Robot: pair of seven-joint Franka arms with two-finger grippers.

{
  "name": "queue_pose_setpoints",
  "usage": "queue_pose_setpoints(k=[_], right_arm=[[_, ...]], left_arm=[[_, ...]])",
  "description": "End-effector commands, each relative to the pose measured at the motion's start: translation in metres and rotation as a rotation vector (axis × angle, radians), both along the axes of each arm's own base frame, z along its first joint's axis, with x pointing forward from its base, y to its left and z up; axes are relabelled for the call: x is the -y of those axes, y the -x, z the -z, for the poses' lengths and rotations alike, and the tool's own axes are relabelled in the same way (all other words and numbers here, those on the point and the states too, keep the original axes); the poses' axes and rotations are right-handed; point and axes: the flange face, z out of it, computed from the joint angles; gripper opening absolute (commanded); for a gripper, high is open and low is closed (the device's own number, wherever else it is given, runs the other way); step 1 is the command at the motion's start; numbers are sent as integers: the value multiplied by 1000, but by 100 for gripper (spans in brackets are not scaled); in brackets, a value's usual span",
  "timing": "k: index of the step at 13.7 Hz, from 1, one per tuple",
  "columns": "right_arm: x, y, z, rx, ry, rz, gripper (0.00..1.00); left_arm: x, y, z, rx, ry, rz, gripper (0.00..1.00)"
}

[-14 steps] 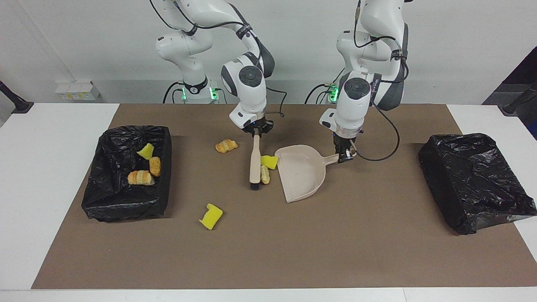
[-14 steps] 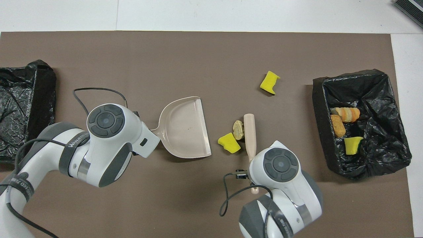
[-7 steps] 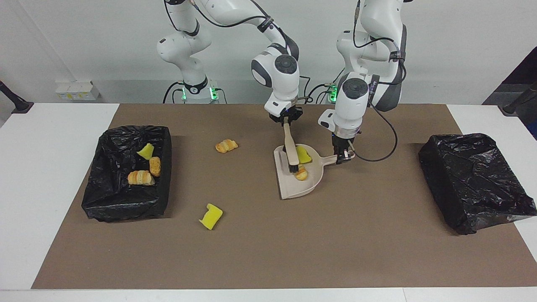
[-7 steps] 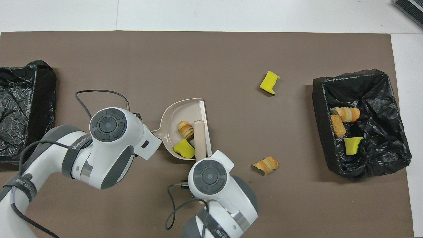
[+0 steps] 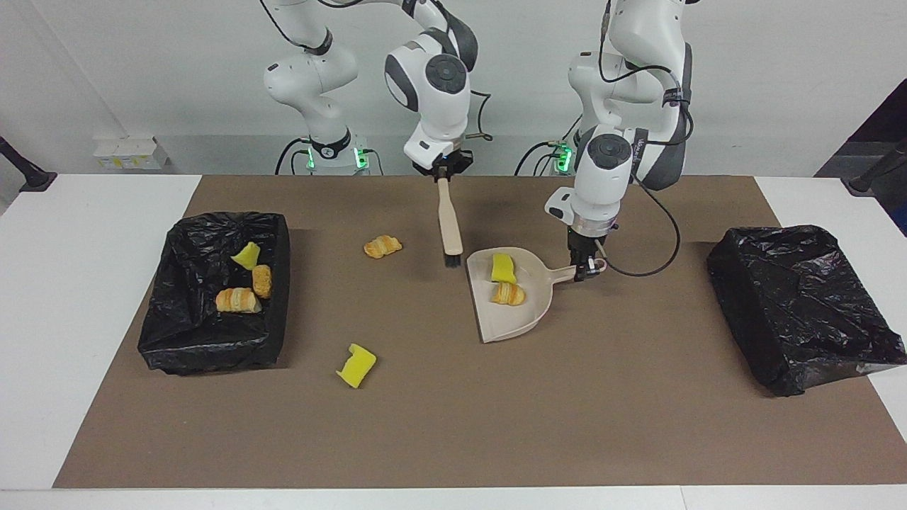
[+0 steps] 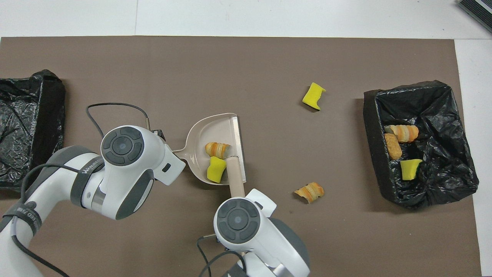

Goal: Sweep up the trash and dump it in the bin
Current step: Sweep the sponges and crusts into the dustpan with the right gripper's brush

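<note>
A brown mat (image 5: 453,425) covers most of the white desk (image 5: 92,297). At the right arm's end sits an open bin lined with a black bag (image 5: 212,347), holding three pieces of trash: a yellow sponge chunk (image 5: 246,255), a small pastry (image 5: 262,280) and a larger croissant (image 5: 237,300). At the left arm's end sits a second bin wrapped in a black bag (image 5: 801,304). Near the middle of the mat lies the beige dustpan (image 5: 506,315), its mouth facing the right arm's end; in it are a yellow sponge piece (image 5: 502,268) and a croissant (image 5: 509,294) touching each other. The left claw (image 5: 585,268) is clamped on the dustpan's handle. The right claw (image 5: 443,170) is clamped on the top of the beige brush (image 5: 449,227), which hangs bristles down, lifted off the mat, just beside the dustpan's mouth. Two pieces lie loose on the mat: a croissant (image 5: 382,246) between the brush and the open bin, and a yellow sponge (image 5: 356,365) farther from the robots.
</note>
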Motion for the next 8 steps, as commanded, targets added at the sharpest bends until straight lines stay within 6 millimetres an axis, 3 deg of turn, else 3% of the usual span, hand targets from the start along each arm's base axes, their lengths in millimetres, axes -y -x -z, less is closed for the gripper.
queue_pose_setpoints(k=[1,5,8], right_arm=[[52,38,28,21,48,53,0],[126,44,64,75,70,199,0],[175,31,73,54,79,290,0]], left_arm=[[-7,8,-21,-39,-38,43,0],[12,41,-16,-58,-48,75,0],[14,56,-8,-60,-48,81,0]])
